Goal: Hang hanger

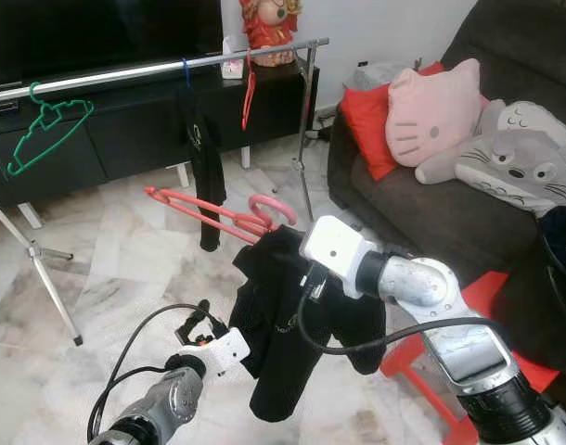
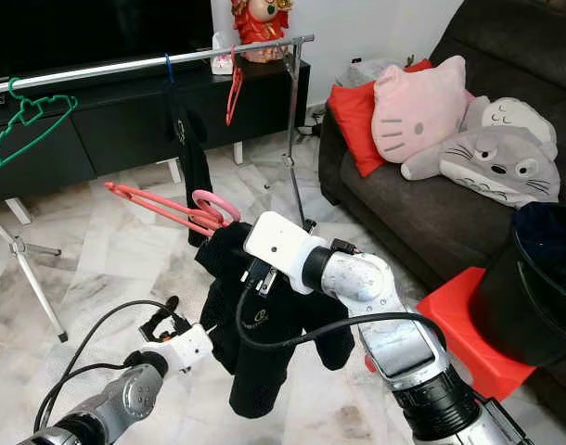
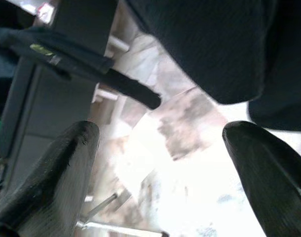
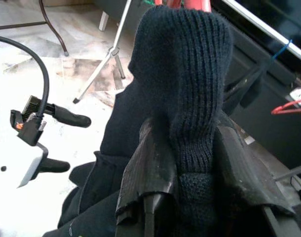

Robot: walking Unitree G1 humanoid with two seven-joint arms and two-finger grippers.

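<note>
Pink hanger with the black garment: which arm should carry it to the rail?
Right. The right gripper already has its jaws closed on the black garment draped on the pink hanger, nearer the rail. The left gripper hangs low, jaws open.

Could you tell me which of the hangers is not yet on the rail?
The pink hanger, carrying the black garment the right end effector grips.

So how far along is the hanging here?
Already on the rail: a green hanger, a black garment and a red hanger. In hand: the right gripper is shut on a black garment on a pink hanger, short of the rail. Left: hook it on. The left gripper is open.
</note>
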